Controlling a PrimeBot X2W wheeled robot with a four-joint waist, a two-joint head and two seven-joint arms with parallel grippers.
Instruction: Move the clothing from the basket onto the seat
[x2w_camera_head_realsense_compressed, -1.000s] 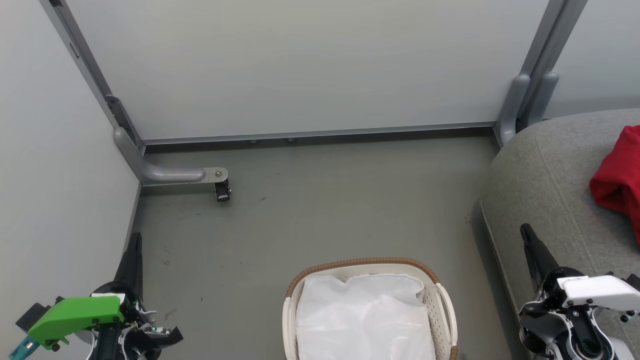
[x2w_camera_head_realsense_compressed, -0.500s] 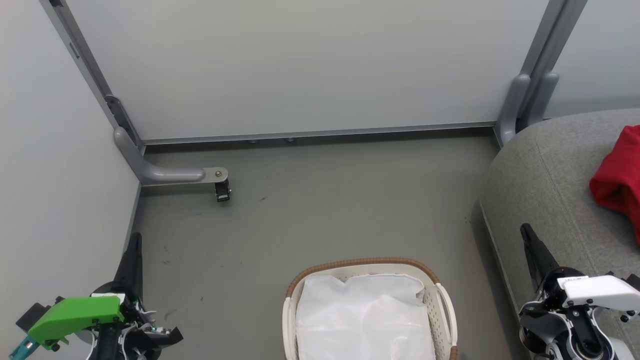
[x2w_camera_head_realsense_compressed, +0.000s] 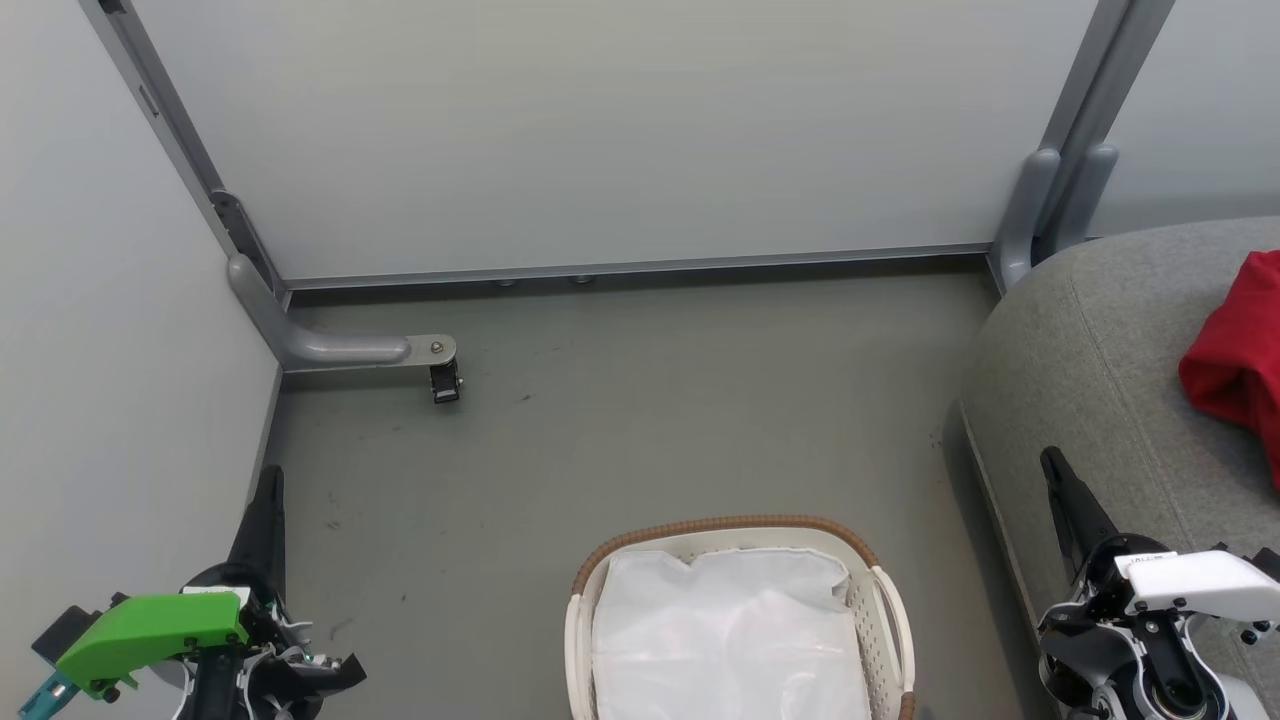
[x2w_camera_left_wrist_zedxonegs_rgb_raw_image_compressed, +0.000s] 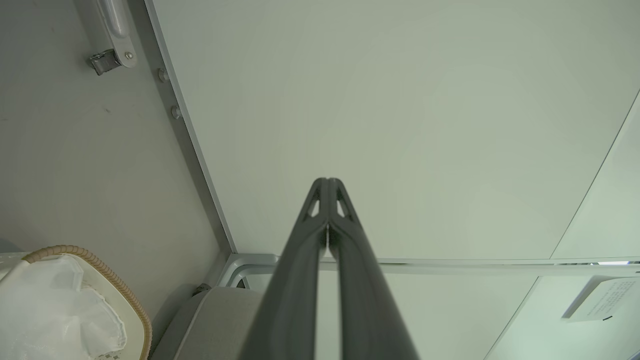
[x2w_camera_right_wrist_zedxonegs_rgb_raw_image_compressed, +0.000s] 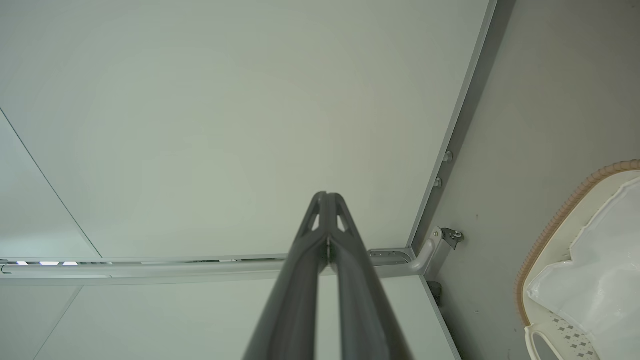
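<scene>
This looks like a test cell in a lab, dressed as a corner of a home. Plain pale partition panels (x2w_camera_head_realsense_compressed: 600, 140) in grey metal frames close it at 12 and 9 o'clock; one frame foot (x2w_camera_head_realsense_compressed: 340, 350) carries a small caster (x2w_camera_head_realsense_compressed: 445, 384). The floor (x2w_camera_head_realsense_compressed: 650, 430) is bare grey. A grey upholstered seat (x2w_camera_head_realsense_compressed: 1090, 340) is at 3 o'clock, a laundry basket (x2w_camera_head_realsense_compressed: 725, 526) at 6 o'clock.

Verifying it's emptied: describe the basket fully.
The basket is oval cream-white plastic with perforated sides, a side handle and a brown woven-look rim. It stands upright on the grey floor, left of the seat and apart from it, its near end out of frame. A crinkly white liner lies inside, nothing red on it.
</scene>
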